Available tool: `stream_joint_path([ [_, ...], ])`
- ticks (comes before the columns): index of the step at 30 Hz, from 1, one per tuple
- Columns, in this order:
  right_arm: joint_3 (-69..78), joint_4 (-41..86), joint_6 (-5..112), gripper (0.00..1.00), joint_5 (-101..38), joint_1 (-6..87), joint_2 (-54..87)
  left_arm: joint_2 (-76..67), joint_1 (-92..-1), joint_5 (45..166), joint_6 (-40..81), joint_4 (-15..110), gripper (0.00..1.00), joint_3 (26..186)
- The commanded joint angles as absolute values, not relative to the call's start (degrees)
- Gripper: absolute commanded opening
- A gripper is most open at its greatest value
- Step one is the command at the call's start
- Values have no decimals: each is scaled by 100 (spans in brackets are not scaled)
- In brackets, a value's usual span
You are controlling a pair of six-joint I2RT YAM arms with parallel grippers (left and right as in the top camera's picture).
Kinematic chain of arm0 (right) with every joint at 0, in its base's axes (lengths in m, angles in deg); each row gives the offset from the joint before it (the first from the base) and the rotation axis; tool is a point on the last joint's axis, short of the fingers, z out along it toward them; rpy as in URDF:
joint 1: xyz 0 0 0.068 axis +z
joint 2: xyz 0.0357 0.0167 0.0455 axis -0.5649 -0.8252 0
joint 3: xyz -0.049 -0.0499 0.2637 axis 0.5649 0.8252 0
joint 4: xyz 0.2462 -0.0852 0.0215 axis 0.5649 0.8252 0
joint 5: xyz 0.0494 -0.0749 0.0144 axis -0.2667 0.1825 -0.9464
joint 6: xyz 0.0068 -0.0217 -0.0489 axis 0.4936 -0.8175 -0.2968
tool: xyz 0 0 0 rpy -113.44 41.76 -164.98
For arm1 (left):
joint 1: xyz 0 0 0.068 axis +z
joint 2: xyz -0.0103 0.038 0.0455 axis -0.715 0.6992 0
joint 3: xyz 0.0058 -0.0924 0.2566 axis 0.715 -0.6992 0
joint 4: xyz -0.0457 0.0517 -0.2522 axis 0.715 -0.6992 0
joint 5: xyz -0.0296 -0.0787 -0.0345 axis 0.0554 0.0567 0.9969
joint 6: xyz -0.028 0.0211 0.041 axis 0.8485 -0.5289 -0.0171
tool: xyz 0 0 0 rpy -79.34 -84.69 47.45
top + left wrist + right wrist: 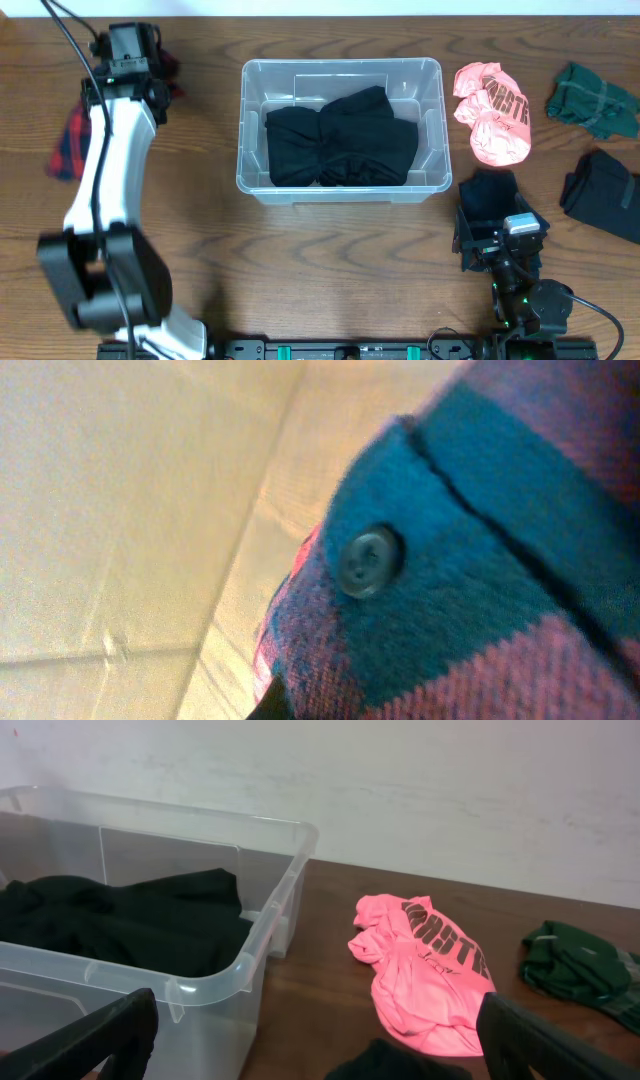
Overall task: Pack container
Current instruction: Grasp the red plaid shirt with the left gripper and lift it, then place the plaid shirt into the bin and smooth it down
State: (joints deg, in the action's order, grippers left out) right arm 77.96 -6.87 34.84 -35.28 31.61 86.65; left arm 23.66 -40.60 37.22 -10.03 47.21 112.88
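Left of the container (340, 64), the left gripper (130, 58) is right at the checked shirt (450, 560); it holds it. With a weak hold, the shirt might slip off. The right gripper (500, 232) is open.

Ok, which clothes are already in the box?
The black bundle in the clear box; the pink shirt, green shirt and plaid shirt are outside it.

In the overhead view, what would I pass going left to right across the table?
red-and-blue plaid shirt → clear container holding black clothing → pink shirt → green garment
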Motion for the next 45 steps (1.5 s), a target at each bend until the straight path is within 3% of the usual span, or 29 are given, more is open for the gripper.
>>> stream_joint_path([
  [1,7816,-681,3416,99,-3515,3108,8694,1750,-4469,4234,-1836,4767,6,11345],
  [5,7816,-681,3416,99,-3515,3108,8694,1208,-5236,4500,-2459,4778,6,11345],
  [21,7816,-681,3416,99,-3513,3108,8694,858,-8285,4046,-2931,4774,5,11342],
  [34,7816,-681,3416,99,-3515,3108,8694,1562,-8827,4092,-1090,4988,6,11342],
  [41,7816,-681,3416,99,-3513,3108,8694,2136,-9046,4092,-846,4911,6,11342],
  [42,7816,-681,3416,99,-3515,3108,8694,2152,-9087,4092,-846,4859,9,11342],
  [45,7816,-681,3416,99,-3515,3108,8694,2136,-9315,4089,-846,4723,34,11345],
])
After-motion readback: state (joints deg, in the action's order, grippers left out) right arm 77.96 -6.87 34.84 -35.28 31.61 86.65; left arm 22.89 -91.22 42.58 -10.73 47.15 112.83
